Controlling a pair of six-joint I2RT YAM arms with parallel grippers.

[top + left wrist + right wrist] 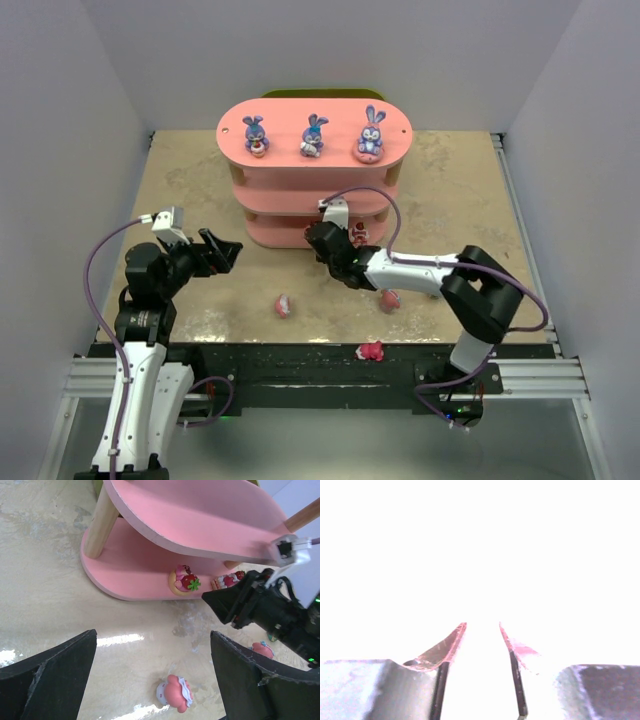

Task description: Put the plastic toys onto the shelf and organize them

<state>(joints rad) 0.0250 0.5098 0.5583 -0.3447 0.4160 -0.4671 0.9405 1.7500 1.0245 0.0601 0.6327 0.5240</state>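
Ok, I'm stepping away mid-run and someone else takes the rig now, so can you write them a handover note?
Left tool: open, empty, above the table left of the shelf.
Right tool: at the bottom tier's front; its camera is washed out, so a grip can't be judged.
Done: three bunnies on the top tier; a strawberry figure and a red-and-white figure on the bottom tier.
Left: a pink-white toy and a red toy on the table, a pink toy on the black rail at the near edge.

shelf (285, 120): pink, pale edges, tan posts
bunnies (312, 136): purple-blue, pale fronts
table (450, 200): mottled beige
near toy (175, 694): pink, white
strawberry figure (186, 579): red, pink, green leaf
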